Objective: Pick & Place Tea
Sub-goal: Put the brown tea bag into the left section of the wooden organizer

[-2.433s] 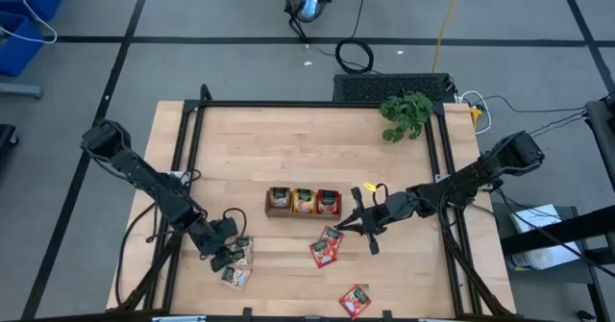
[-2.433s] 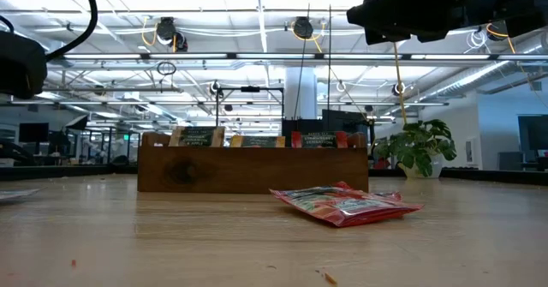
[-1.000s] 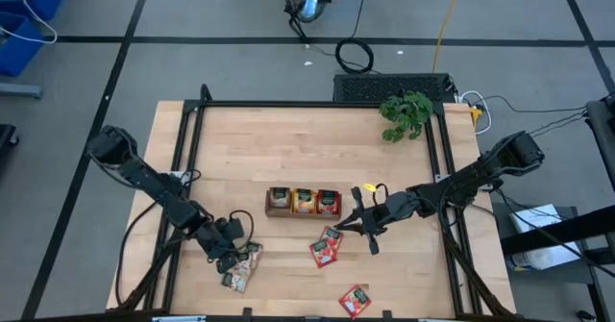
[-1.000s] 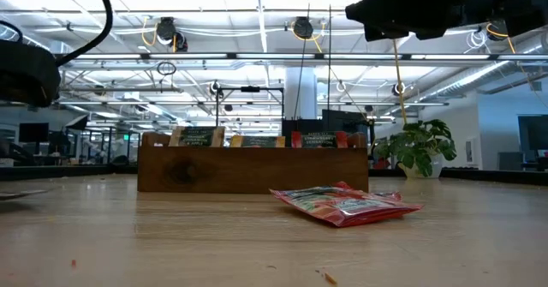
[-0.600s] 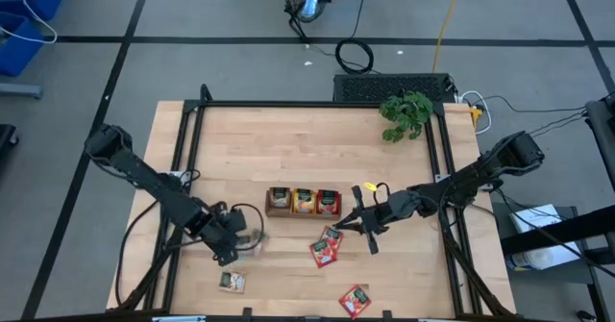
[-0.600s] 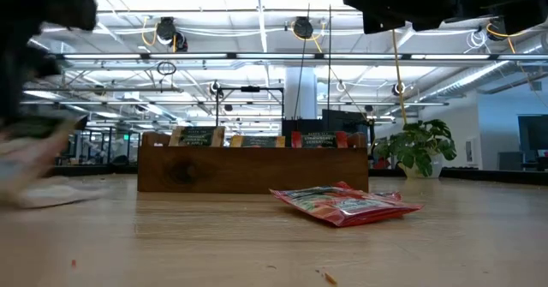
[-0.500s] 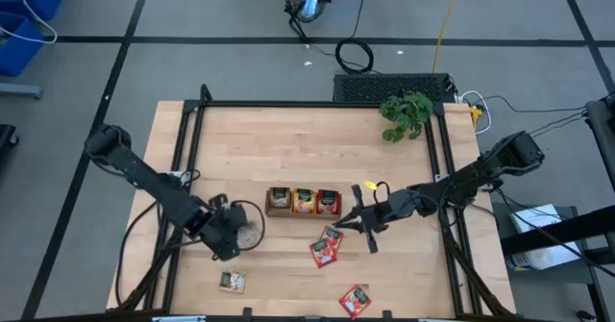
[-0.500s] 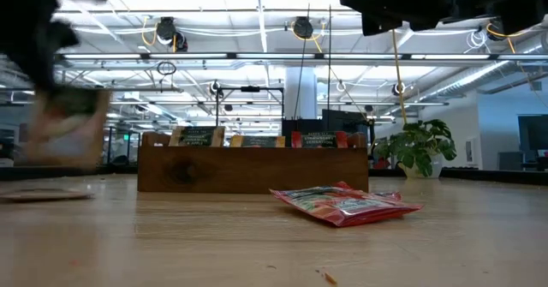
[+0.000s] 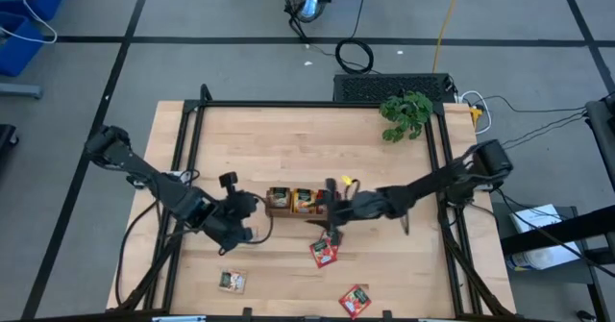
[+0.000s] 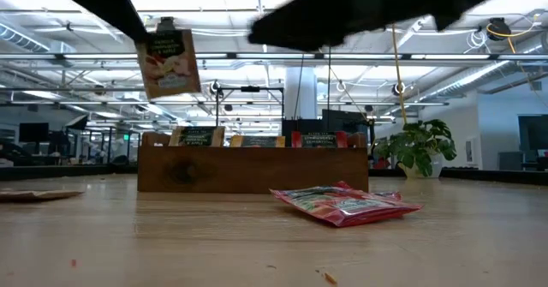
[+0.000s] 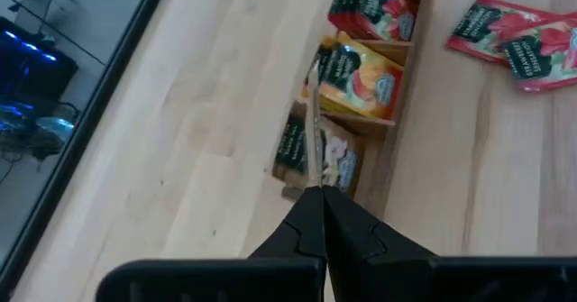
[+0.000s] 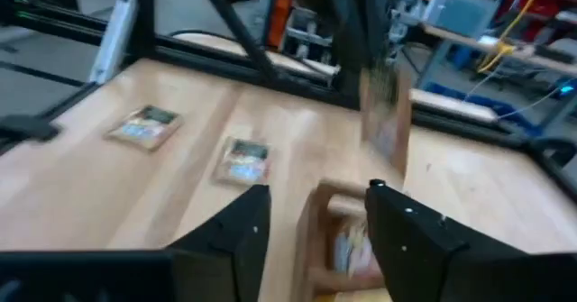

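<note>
One tea sachet (image 10: 169, 62) hangs pinched in the left gripper (image 9: 252, 207) just beside the brown tray (image 9: 272, 211), while the right gripper (image 12: 314, 214) hovers over the tray with fingers spread, holding nothing.

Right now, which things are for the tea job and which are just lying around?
Job: tea sachet in the left pincer; red sachets on the table; tray; open right pincer.
Just there: plant; floor cable.
</note>
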